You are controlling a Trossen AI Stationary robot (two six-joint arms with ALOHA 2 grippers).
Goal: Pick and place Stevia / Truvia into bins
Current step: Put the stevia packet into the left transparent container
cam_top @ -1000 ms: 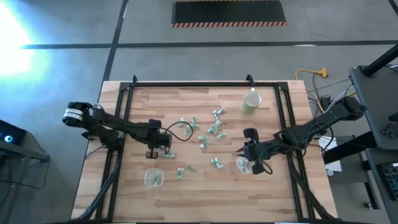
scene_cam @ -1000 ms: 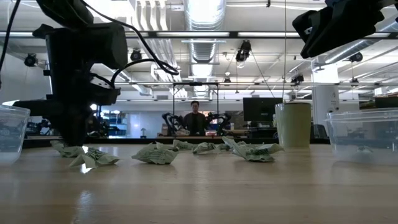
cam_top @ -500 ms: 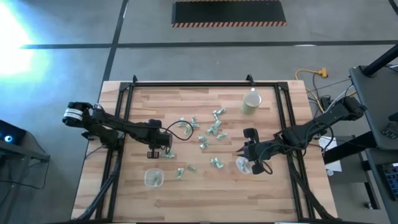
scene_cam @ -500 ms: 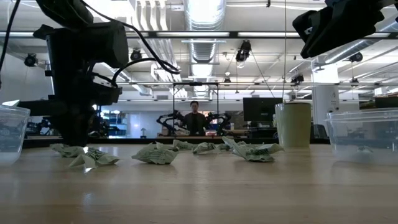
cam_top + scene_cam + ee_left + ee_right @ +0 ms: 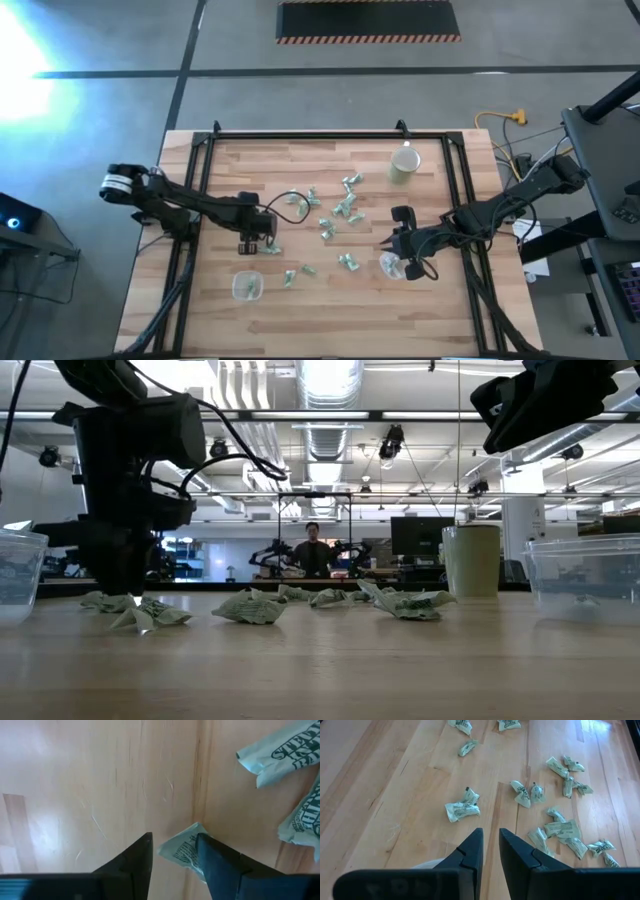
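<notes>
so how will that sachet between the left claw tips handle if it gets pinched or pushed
The sachet between the left claw tips looks crumpled and thin, so it probably bends rather than staying stiff. It seems light, likely sliding on the smooth wooden table if nudged. Lying flat, it shouldn't roll.

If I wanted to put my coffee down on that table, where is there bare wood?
The front strip of the table, below both clear tubs, is bare. So is the far left corner. The middle is crowded with sachets, and the beige cup takes the far right.

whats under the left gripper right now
The left gripper is down at the wooden table, fingers apart, with one Stevia sachet between them. Part of that sachet is hidden behind a finger.
</notes>
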